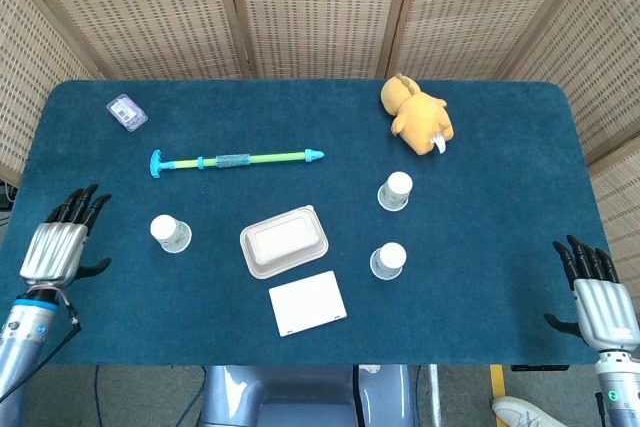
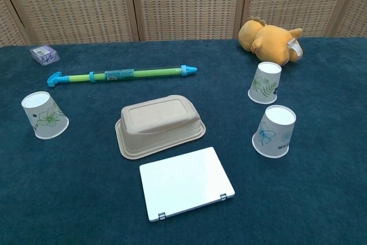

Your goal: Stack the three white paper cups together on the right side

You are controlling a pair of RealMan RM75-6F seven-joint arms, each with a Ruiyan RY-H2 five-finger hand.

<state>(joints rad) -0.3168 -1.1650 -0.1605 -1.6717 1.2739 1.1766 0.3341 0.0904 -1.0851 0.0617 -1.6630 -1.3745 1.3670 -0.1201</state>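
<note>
A table (image 1: 500,347) covered in dark blue cloth is seen. At its middle an upturned beige tray (image 1: 284,242) is laid. Just in front of the tray a white case (image 1: 307,303) is placed. Left of it one paper cup (image 1: 170,233) is set upside down; right of it two paper cups (image 1: 394,191) (image 1: 388,260) are set. Behind it a green and blue stick (image 1: 235,160) is laid, with a small purple packet (image 1: 127,112) further back left and a yellow plush toy (image 1: 417,114) back right.
</note>
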